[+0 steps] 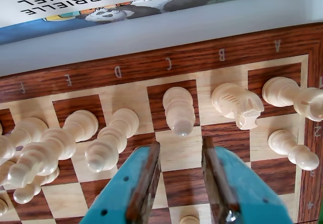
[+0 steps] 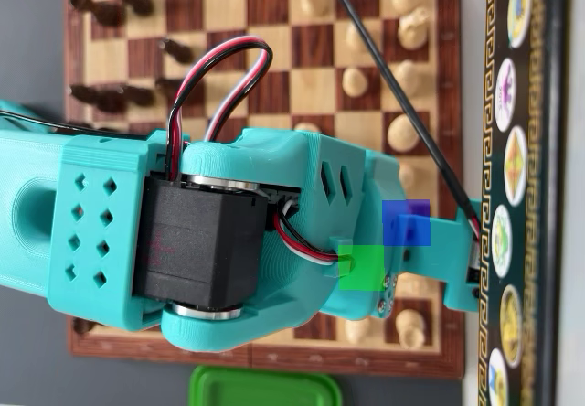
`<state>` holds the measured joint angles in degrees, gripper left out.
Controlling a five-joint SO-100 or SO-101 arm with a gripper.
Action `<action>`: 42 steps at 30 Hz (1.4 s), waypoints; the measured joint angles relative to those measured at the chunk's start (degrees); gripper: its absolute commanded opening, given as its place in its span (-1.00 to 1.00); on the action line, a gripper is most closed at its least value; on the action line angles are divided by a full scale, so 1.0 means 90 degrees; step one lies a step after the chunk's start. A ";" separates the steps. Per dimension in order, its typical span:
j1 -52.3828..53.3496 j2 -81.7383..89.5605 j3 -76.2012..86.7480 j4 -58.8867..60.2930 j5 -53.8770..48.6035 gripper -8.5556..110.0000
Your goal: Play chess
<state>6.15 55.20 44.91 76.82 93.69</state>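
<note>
A wooden chessboard (image 1: 126, 65) fills the wrist view, its lettered edge at the top. My teal gripper (image 1: 180, 144) has brown pads (image 1: 146, 178). It is open and empty, hovering over the squares just below a white piece (image 1: 177, 110) in column C. A white knight (image 1: 237, 104) stands in column B and a white rook (image 1: 292, 95) in column A, with a white pawn (image 1: 292, 149) below the rook. More white pieces (image 1: 108, 141) stand to the left. A pawn top (image 1: 190, 219) shows between the jaws at the bottom edge. In the overhead view the arm (image 2: 210, 232) hides the gripper.
A book (image 1: 101, 2) lies beyond the board's edge; in the overhead view it (image 2: 516, 177) lies along the right side. Black pieces (image 2: 110, 95) stand at the upper left of the board (image 2: 274, 4). A green lid (image 2: 265, 388) sits below the board.
</note>
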 measured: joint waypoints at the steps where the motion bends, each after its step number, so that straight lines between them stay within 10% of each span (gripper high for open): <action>1: 0.0000 0.0000 0.0000 -0.0078 0.0000 -0.63; 42: 0.0078 -0.0693 -0.0537 -0.0410 -0.0303 -0.63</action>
<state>6.86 48.96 40.08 73.12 90.97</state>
